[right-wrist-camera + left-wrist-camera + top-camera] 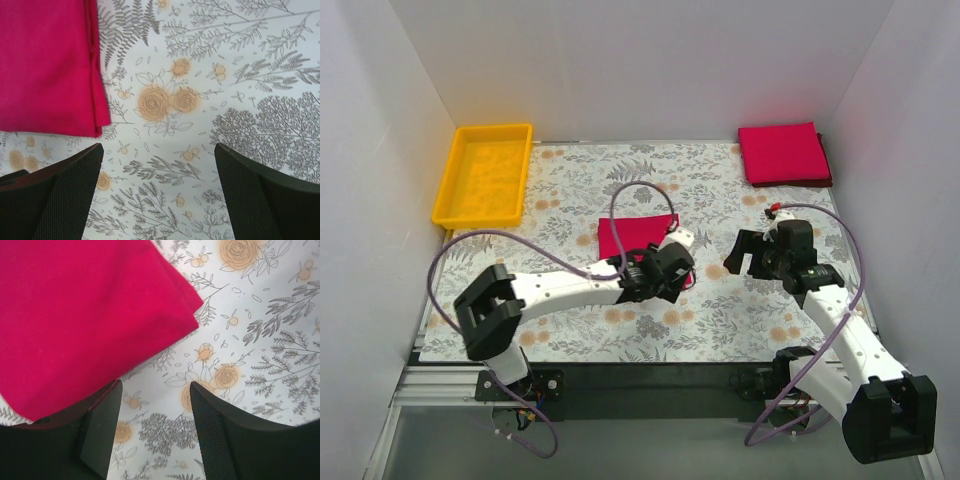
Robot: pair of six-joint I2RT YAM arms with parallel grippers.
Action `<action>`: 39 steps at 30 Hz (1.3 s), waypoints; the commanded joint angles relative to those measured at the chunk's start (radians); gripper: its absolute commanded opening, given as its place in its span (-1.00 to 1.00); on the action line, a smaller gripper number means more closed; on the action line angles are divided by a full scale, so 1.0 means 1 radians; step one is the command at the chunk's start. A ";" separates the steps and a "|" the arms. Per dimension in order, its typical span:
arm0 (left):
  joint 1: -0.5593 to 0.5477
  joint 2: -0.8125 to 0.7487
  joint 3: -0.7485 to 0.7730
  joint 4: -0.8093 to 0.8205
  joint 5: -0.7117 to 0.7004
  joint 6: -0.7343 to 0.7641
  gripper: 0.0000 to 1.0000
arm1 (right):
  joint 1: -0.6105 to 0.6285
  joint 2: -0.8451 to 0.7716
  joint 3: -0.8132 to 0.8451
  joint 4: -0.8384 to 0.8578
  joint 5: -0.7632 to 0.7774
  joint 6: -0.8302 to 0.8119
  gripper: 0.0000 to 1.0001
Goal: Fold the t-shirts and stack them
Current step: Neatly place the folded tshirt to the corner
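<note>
While both arms hang over the floral table, I'm reading L to R. Far left, the yellow tray sits well apart from the action, not my concern.

Left gripper next: jaws parted partway, nothing but table btwn them. Its wrist cam puts the folded t-shirt in the upper left of the view. The shirt's near edge seems to reach the finger on that side. Not draped over it, though; touching or not, can't tell. From overhead the shirt is a flat red rectangle mid-table, long axis roughly left-right w/ a slight tilt. The left gripper is right at its near-right corner.

Moving right, the right gripper: jaws spread wide, holding nothing, bare table under them. On its wrist cam the shirt's layered edge lies ahead and off to the left, clear of both fingers.

Far-right back corner: the stack of folded t-shirts.

My call: the fold looks done, so next is carrying this one over to the stack. Left arm is nearer the shirt, right arm is nearer the stack. Whichever grabs, I'd come in at the shirt's right-hand edge, jaws across the layers.
</note>
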 commanded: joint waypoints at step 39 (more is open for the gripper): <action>-0.093 0.294 0.109 0.208 -0.119 0.195 -1.00 | -0.029 0.217 -0.222 0.505 -0.346 0.366 0.82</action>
